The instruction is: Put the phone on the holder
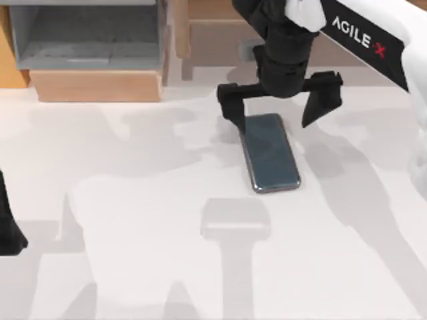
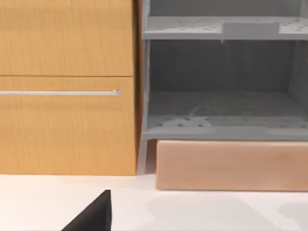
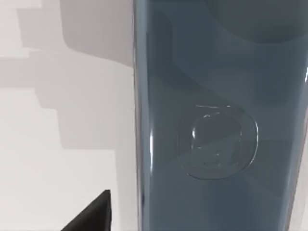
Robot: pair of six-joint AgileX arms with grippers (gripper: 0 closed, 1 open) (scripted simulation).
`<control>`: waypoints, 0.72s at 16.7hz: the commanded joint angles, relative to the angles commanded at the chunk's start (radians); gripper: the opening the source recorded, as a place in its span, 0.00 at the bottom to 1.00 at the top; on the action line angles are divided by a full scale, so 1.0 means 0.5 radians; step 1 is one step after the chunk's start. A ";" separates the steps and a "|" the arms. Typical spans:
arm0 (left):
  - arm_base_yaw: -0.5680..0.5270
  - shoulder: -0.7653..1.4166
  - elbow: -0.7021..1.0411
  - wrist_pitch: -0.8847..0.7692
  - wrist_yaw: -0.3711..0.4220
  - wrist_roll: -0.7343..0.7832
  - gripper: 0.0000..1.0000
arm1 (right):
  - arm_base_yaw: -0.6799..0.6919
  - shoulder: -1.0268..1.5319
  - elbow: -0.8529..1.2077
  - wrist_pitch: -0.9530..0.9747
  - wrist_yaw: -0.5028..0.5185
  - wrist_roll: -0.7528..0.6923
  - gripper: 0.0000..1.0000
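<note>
The phone (image 1: 270, 153) lies flat on the white table, a dark blue-grey slab right of centre toward the back. My right gripper (image 1: 273, 115) hangs over its far end, open, one black finger (image 1: 230, 107) on each side of the slab and nothing held. The right wrist view looks straight down on the glossy phone (image 3: 216, 120), with one fingertip (image 3: 94, 214) beside its edge. A pale grey T-shaped shadow lies in front of the phone near the table's middle. My left gripper (image 1: 10, 230) is parked at the left edge, open.
A wooden cabinet with a grey open shelf (image 1: 87, 40) and a light wooden block (image 1: 97, 85) line the back left. More wooden furniture (image 1: 213, 27) stands at the back centre. The left wrist view faces the cabinet door (image 2: 67, 96) and grey shelf (image 2: 221, 110).
</note>
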 joint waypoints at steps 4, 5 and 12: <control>0.000 0.000 0.000 0.000 0.000 0.000 1.00 | 0.000 0.000 0.000 0.000 0.000 0.000 1.00; 0.000 0.000 0.000 0.000 0.000 0.000 1.00 | -0.011 -0.006 -0.005 0.002 -0.001 -0.001 1.00; 0.000 0.000 0.000 0.000 0.000 0.000 1.00 | -0.003 0.039 -0.364 0.420 0.000 -0.002 1.00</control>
